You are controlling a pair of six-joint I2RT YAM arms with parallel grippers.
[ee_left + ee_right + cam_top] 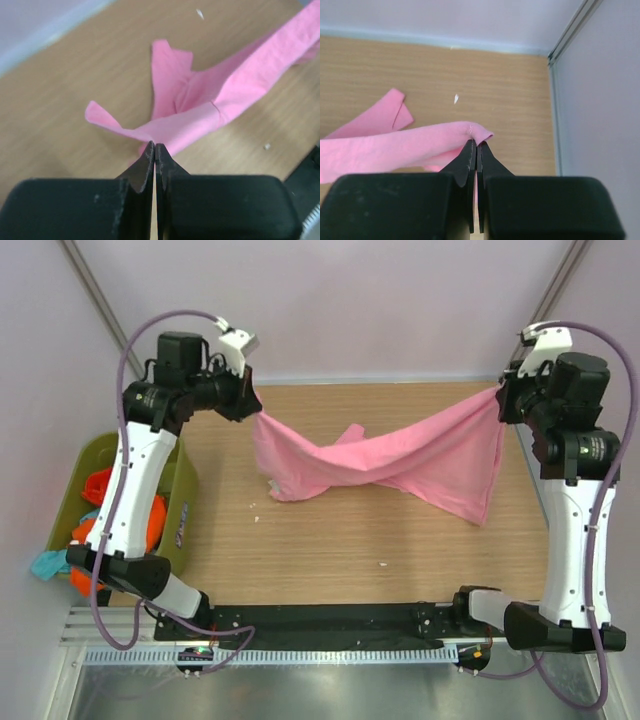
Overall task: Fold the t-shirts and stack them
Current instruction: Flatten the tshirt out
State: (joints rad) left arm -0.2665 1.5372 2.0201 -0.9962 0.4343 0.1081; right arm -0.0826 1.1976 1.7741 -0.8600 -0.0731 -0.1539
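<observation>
A pink t-shirt [385, 462] hangs stretched between my two grippers above the wooden table [330, 540], sagging in the middle with its lower folds touching the wood. My left gripper [252, 400] is shut on the shirt's left corner [165, 131] at the back left. My right gripper [500, 400] is shut on its right corner [470, 131] at the back right. The cloth shows pinched at the fingertips in both wrist views.
A green bin [82, 472] holding orange and teal garments [92, 530] stands off the table's left edge beside the left arm. A grey wall and rail [570, 35] close the table's back and right side. Small white specks [381, 564] lie on the wood.
</observation>
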